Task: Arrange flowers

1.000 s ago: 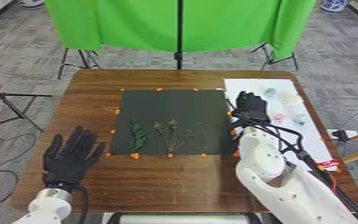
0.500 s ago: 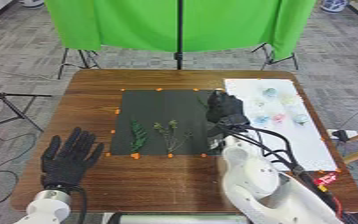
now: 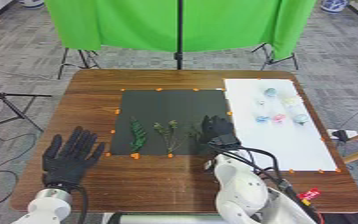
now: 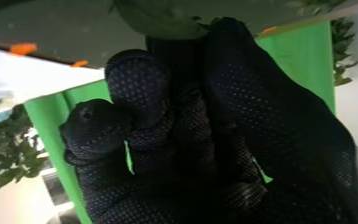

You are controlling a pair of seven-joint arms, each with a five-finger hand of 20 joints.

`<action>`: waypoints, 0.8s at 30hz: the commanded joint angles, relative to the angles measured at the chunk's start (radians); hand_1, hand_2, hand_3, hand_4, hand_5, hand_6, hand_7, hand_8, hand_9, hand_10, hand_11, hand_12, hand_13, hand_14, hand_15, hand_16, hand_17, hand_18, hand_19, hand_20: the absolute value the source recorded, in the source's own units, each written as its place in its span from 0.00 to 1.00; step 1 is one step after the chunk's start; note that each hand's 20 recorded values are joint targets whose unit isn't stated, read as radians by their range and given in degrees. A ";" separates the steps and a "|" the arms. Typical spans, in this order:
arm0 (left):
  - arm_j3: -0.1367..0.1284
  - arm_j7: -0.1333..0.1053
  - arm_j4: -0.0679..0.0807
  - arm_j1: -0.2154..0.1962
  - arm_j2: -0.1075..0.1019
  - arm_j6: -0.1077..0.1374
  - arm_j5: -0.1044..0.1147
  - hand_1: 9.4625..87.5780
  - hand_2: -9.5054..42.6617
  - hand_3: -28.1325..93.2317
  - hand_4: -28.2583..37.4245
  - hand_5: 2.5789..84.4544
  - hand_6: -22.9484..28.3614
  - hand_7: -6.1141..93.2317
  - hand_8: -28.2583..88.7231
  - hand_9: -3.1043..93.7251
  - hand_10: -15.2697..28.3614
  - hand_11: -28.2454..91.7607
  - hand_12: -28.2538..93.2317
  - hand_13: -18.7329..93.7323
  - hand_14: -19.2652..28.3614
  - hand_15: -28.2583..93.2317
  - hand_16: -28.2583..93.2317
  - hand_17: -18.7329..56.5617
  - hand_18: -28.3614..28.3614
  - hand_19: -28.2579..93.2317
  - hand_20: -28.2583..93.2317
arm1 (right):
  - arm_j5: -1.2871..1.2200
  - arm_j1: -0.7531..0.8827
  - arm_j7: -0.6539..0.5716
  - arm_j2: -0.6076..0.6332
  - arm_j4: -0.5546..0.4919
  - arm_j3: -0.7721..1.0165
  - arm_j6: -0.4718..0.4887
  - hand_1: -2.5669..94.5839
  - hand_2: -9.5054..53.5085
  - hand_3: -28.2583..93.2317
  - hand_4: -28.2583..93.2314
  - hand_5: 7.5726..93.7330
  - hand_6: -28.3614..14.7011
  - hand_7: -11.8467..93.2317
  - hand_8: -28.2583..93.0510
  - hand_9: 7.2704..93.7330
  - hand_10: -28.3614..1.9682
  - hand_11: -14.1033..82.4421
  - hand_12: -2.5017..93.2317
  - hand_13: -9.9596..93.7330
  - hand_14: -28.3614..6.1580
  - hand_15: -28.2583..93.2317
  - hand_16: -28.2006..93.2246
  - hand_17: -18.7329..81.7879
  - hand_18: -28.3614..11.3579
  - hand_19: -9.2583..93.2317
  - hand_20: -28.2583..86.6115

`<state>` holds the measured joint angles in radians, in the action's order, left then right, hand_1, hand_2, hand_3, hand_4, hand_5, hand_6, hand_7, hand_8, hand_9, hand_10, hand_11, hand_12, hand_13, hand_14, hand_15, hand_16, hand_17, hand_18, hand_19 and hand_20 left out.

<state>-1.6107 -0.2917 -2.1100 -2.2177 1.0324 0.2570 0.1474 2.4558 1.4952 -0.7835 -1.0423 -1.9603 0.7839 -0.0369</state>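
Now the right hand [image 3: 218, 131] is pinching a green leaf [image 4: 162, 19] above the dark mat's [image 3: 171, 105] near right; the left hand [image 3: 67, 160] is resting open, empty, near left. Uneven release is risking the leaf snagging the neighbouring sprig [image 3: 170, 134].
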 commanded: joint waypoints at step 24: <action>0.025 0.016 0.011 -0.010 0.004 0.005 0.000 0.25 0.42 0.84 0.00 0.51 0.58 0.28 0.14 0.44 0.69 0.48 0.35 0.44 0.72 0.60 0.18 0.18 0.77 0.56 0.38 | -0.006 -0.021 -0.038 -0.085 0.046 0.011 0.018 0.62 0.00 0.77 0.05 0.75 0.57 0.36 0.38 0.87 0.51 0.37 0.58 0.80 0.50 0.73 0.62 0.61 0.04 1.00 0.60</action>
<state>-1.5878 -0.2820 -2.1077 -2.2092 1.0307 0.2594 0.1474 2.4474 1.4673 -0.8129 -1.1516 -1.8937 0.7790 -0.0089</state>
